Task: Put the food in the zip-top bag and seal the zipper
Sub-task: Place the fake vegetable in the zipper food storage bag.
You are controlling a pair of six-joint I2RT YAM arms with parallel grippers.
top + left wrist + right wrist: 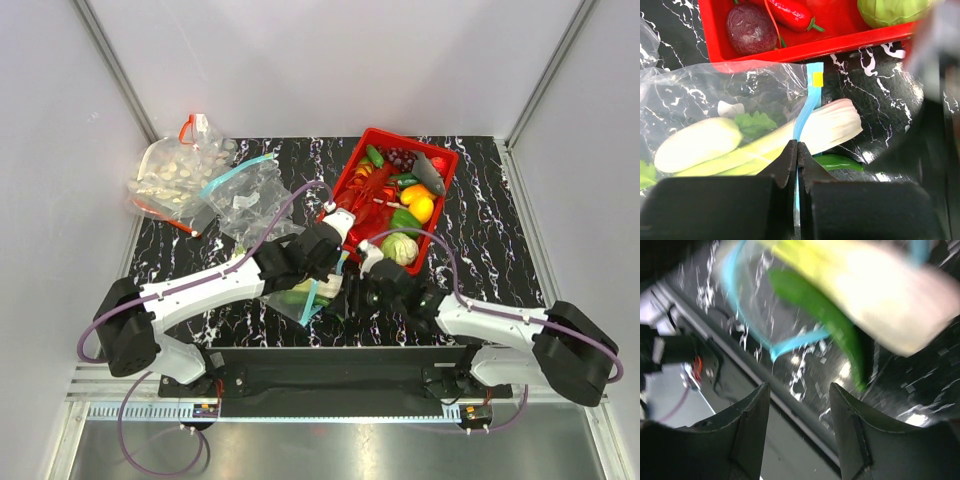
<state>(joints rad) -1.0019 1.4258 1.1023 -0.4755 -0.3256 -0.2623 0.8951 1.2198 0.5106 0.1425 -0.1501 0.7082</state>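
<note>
The zip-top bag lies crinkled in front of the red basket, and in the top view it lies between the two arms. My left gripper is shut on its teal zipper. Inside lie a white radish and the leek, whose white stalk end sticks out past the zipper. A small green vegetable lies partly in the bag, its tip sticking out beside that stalk end. My right gripper hangs open and empty just beside the green vegetable and the zipper, in a blurred view.
The red basket at the back centre holds yellow, red and green toy produce and a grey fish. At the back left lie a clear bag with a red zipper and another crumpled clear bag. The table's near edge runs close under my right gripper.
</note>
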